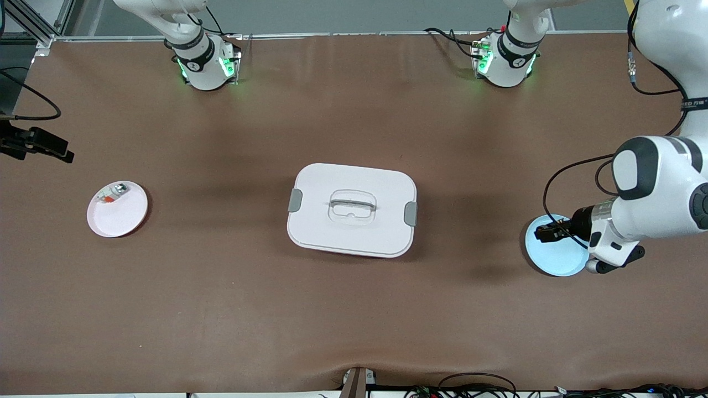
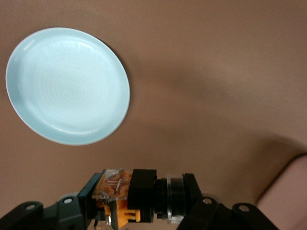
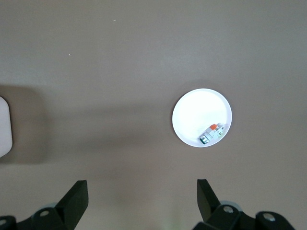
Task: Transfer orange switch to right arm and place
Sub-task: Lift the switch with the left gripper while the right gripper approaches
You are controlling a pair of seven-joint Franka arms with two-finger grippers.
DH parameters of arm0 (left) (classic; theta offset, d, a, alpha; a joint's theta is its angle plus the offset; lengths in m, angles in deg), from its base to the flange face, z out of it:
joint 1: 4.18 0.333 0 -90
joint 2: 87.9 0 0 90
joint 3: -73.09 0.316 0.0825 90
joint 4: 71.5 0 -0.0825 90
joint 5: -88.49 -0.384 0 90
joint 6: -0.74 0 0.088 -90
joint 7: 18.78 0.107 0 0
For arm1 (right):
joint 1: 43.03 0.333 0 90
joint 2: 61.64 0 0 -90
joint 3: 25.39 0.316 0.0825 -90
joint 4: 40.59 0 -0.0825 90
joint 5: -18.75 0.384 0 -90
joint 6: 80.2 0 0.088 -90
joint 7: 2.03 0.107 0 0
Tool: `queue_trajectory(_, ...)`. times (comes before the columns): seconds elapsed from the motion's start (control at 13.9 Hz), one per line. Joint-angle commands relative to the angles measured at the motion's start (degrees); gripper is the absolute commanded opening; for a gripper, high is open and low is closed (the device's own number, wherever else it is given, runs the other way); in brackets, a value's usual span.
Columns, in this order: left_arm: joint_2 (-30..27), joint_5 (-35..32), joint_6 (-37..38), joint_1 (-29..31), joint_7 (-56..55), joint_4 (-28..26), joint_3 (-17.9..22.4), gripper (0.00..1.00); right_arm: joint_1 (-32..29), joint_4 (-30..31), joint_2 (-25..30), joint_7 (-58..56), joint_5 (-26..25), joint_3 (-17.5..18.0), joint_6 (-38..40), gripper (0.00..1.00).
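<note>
Orange switch [image 2: 127,194] sits clamped sideways between the left gripper [image 2: 139,203] fingers, black body and clear collar in the middle, orange marks on the side showing; fingers pinched tight on it from both ends. Gripper and switch are up in the air over the blue plate [image 1: 558,260], which lies at the left arm's end of the table; in the left wrist view that plate [image 2: 67,86] is bare, nothing on it. In the front view the left gripper [image 1: 545,232] pokes out horizontally from the wrist, over the plate's rim. Right gripper [image 3: 141,196] has its fingers spread wide, holding nothing, looking down on the white plate [image 3: 192,112] at the right arm's end of the table; in the front view only a dark bit of it shows at the frame edge [image 1: 36,145], so that arm waits. White plate [image 1: 124,218] carries a small white-and-grey part [image 1: 112,194] with a red bit, lying near the rim on the side farther from the front camera. Between the two plates, mid-table, a white box [image 1: 352,210] with a closed lid, grey clips at both ends and a recessed handle on top. Table [image 1: 354,320] is covered in a brown mat, slightly wrinkled toward the front camera. Both arm bases have green lights on. Cables run along the table's near edge and by the left arm.
</note>
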Motion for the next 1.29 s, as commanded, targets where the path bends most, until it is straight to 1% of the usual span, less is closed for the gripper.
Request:
queue_trajectory(0.0, -0.9, 1.8, 5.2, 0.4, -6.3, 4.1, -3.8, 0.27, -0.8, -1.3, -0.7, -0.4, -0.5, 0.6, 0.1, 1.00)
queue_trajectory(0.14, -1.0, 5.4, 6.2, 0.3, -11.4, 6.4, -5.6, 0.27, -1.0, -1.4, -3.6, -0.5, -0.4, 0.5, -0.5, 1.00)
queue_trajectory(0.29, -2.4, 7.2, 6.2, 0.2, -15.2, 6.8, -8.0, 0.27, -1.0, -1.4, -3.7, -0.5, -0.6, 0.5, -0.7, 1.00)
queue_trajectory(0.43, -3.9, 8.0, 6.2, 0.2, -20.9, 6.8, -11.3, 0.27, -1.1, -1.4, -4.3, -0.5, -0.4, 0.5, -0.8, 1.00)
queue_trajectory(0.5, -4.6, 8.5, 6.2, 0.3, -24.3, 6.8, -13.1, 0.27, -1.3, -1.4, -5.6, -0.5, -0.4, 0.5, -1.2, 1.00)
queue_trajectory(0.72, -4.7, 8.8, 5.7, -0.2, -35.8, 6.8, -19.6, 0.27, -1.2, -1.3, -6.6, -0.4, -0.2, 0.5, -1.1, 1.00)
queue_trajectory(0.86, -4.7, 8.9, 3.7, -0.8, -40.0, 7.3, -22.9, 0.27, -0.4, -1.2, -6.8, 0.2, -0.7, 0.5, -0.6, 1.00)
queue_trajectory(1.01, -4.6, 9.2, 0.8, -1.4, -46.5, 7.7, -25.4, 0.27, -0.6, -0.6, -7.0, -0.4, 0.2, 0.7, -1.0, 1.00)
queue_trajectory(1.08, -4.6, 9.2, -0.8, -1.7, -50.4, 7.7, -27.1, 0.27, -0.6, -0.2, -6.9, -0.2, 2.3, 0.6, -0.9, 1.00)
queue_trajectory(1.22, -4.3, 8.6, -5.1, -3.5, -56.3, 7.7, -28.6, 0.27, -1.0, 1.9, -5.9, -0.3, 10.2, 0.4, -0.8, 1.00)
